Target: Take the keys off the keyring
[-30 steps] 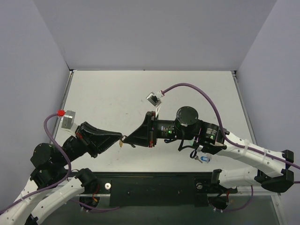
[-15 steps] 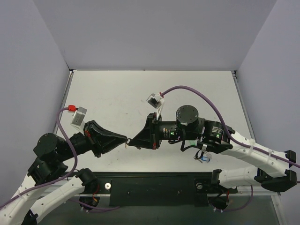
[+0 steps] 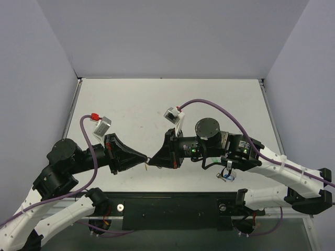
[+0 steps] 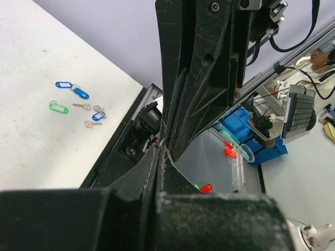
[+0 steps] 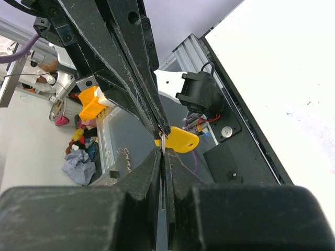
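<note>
Over the near part of the table (image 3: 125, 104), the 2 grippers are met tip to tip. The left gripper (image 3: 145, 158) is seen with its fingers pressed together. A thin silver wire, read as the keyring (image 4: 167, 155), is noted at its tips, but whether it is pinched cannot be told. The right gripper (image 3: 152, 159) is clamped on a silver sliver of a separate key, while the yellow cap hangs just beyond the fingertips, clear of the table. Farther off, by the table's near edge, loose keys (image 4: 93, 124) are recorded among 3 blue tags (image 4: 64, 84) and 1 green tag (image 4: 58, 107).
</note>
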Controlling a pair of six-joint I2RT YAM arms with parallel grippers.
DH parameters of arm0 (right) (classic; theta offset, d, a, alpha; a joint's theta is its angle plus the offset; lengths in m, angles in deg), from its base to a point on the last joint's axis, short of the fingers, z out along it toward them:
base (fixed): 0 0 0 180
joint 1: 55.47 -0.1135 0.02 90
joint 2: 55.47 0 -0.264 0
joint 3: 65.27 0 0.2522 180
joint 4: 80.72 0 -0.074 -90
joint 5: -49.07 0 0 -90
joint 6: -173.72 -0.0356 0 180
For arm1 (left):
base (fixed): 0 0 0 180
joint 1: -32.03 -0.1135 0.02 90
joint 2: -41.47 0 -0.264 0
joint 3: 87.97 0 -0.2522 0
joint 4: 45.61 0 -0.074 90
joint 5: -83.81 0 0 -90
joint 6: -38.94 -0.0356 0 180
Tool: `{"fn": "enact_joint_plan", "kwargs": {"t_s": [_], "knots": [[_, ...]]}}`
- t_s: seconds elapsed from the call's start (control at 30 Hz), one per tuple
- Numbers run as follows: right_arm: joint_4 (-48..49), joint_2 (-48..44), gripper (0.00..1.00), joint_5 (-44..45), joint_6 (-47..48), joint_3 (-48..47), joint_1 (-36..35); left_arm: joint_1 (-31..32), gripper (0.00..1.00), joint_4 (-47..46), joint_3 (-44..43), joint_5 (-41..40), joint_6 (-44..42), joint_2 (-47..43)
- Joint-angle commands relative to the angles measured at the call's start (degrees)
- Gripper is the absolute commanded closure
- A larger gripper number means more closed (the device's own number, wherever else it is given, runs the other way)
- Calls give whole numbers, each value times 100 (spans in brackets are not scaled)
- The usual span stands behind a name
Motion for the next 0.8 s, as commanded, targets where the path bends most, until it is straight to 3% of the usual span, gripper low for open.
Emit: {"fn": "enact_joint_plan", "kwargs": {"t_s": [0.0,0.13,0.23,0.3,0.47,0.77], "knots": [[532,-117,100,146,152,-246,-31,6,84,462,-155,-81,-9,34],[567,-144,100,190,126,-193,-49,14,50,-178,99,-294,455,-159],[584,-205,100,226,117,-167,-58,6,38,-689,293,-468,747,-282],[610,-214,100,252,117,-114,-58,5,22,-795,285,-644,844,-353],[759,-293,100,287,56,9,-58,5,21,-1155,364,-1093,1002,-686],[1410,-477,100,331,-234,334,-58,6,32,-1928,1066,-1471,1186,-1310]]}}
